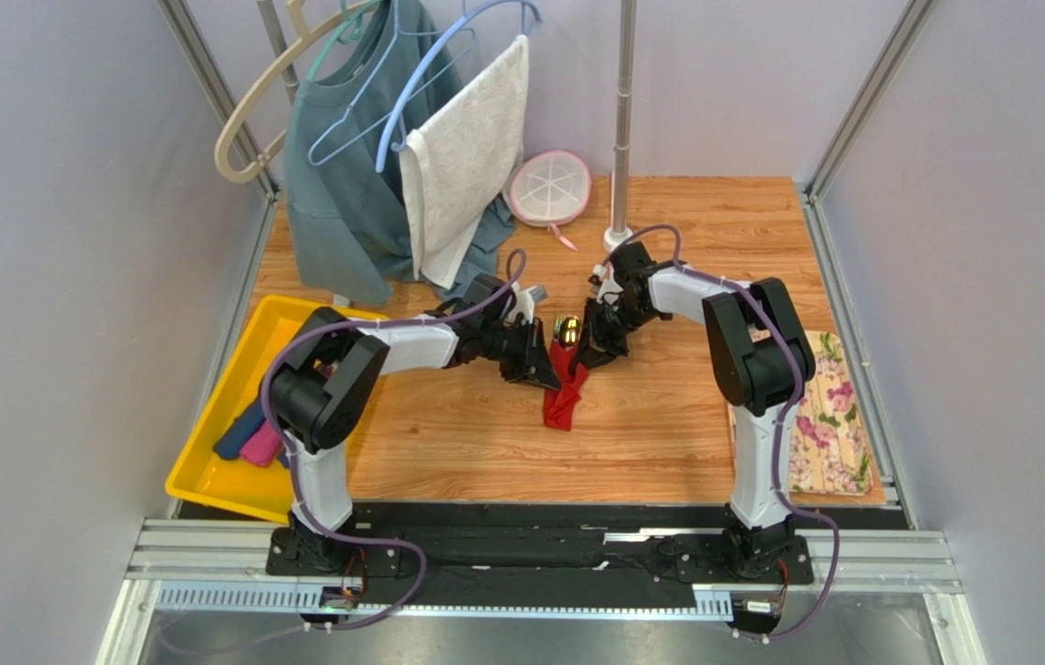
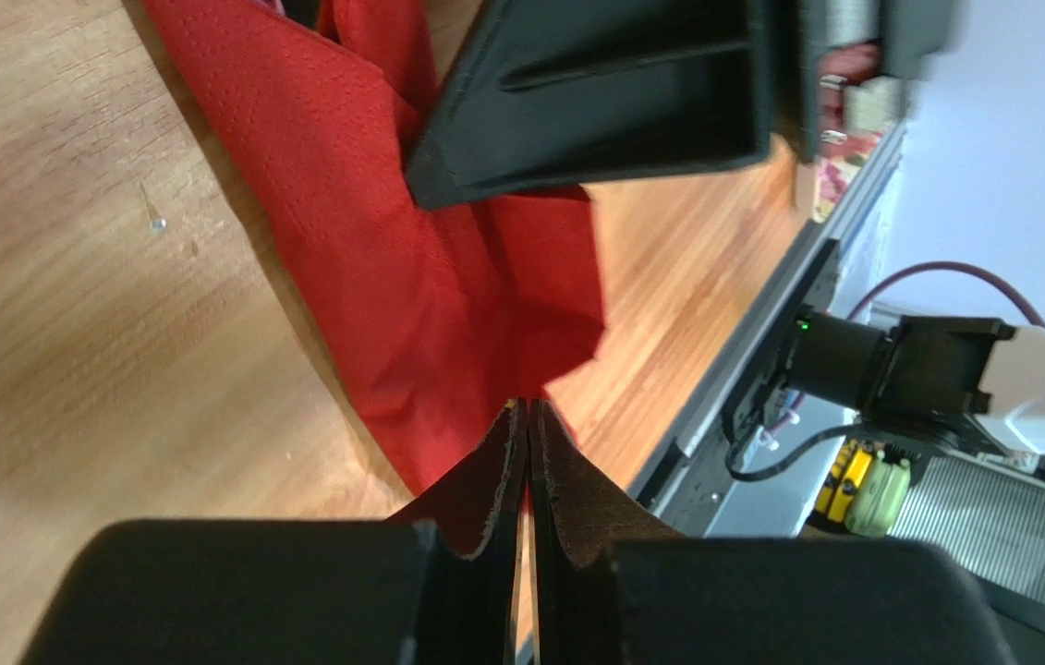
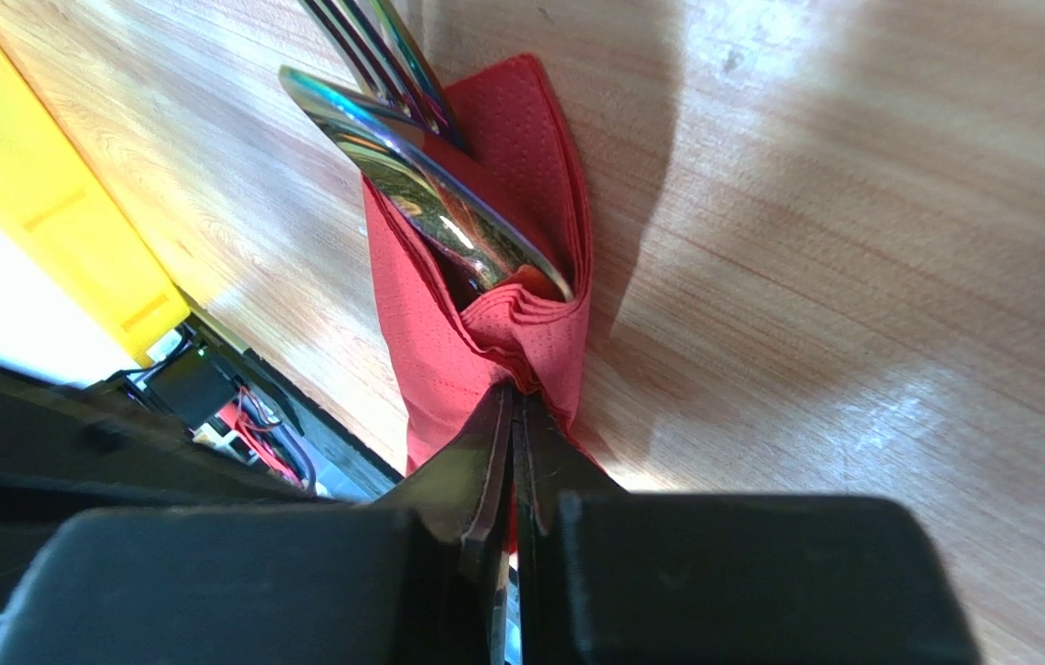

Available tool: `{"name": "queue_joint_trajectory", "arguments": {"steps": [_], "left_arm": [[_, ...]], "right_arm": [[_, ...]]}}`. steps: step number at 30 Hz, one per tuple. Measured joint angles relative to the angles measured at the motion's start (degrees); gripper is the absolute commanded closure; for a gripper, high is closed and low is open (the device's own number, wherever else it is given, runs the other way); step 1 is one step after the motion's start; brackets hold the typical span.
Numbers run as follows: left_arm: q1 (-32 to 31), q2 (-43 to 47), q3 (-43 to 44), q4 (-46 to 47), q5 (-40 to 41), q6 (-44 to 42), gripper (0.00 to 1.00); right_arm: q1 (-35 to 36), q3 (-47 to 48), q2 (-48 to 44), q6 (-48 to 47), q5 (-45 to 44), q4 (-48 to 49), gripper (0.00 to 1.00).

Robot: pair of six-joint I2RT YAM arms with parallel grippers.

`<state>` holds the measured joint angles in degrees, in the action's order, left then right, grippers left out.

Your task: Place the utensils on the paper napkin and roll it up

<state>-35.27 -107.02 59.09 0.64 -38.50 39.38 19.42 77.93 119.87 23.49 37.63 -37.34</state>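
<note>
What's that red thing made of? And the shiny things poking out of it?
The red napkin looks like thin paper: it is matte, with tiny embossed dots and soft creases. The utensils look like polished metal, gold-toned with a rainbow sheen, and they mirror the light.

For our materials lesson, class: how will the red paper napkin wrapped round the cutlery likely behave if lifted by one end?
Probably floppy: the paper napkin creases and bunches where the right pincer pinches it. Likely tears easily, looking thin. The smooth utensils might slide out its open end.
</note>
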Motion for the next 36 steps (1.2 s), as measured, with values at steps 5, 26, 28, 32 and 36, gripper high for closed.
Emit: {"name": "queue_joint_trajectory", "arguments": {"steps": [5, 26, 28, 32, 36], "left_arm": [[-1.42, -3.93, 1.33, 0.72, 0.04, 0.61, 0.94], [-2.80, -8.50, 4.50, -0.26, -0.15, 0.63, 1.00], [-2.86, -8.50, 4.72, -0.68, -0.02, 0.39, 1.00], [-2.91, -8.50, 4.90, -1.03, 0.11, 0.13, 1.00], [-2.91, -8.50, 5.01, -1.22, 0.20, 0.09, 1.00]], "right_arm": [[0.02, 0.00, -0.09, 0.02, -0.07, 0.02, 0.95], [0.00, 0.31, -7.34, -2.01, 1.46, -4.09, 0.77], [0.02, 0.72, -8.00, -2.16, 1.84, -4.11, 0.80], [0.26, 0.90, -7.48, -2.03, 1.97, -4.00, 0.85], [0.74, 0.85, -5.79, -1.79, 1.73, -3.98, 0.88]]}}
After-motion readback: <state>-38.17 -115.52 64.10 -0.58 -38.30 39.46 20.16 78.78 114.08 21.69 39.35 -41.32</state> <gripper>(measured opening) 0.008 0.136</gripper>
